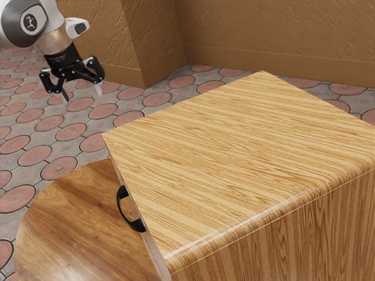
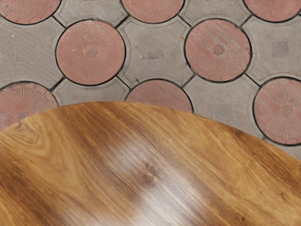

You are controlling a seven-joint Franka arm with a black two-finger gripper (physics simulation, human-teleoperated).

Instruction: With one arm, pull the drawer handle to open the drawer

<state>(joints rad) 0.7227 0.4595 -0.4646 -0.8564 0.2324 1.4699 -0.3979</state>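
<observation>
Well apart from the drawer handle [image 1: 120, 206], fingers [image 1: 97, 86] spread — wrist view: round tabletop [image 2: 141, 169], floor tiles [image 2: 91, 52].

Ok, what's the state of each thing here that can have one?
gripper: open, empty, up in the air.
drawer handle: untouched, the gripper well apart from it.
cabinet: front looks flush, nothing pulled out.

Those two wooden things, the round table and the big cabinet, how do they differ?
The table is round, dark and glossy; the cabinet is boxy, pale and straight-grained. The cabinet stands taller than the table. The cabinet carries a black handle facing the table; the table has none. Both show wood grain.
</observation>
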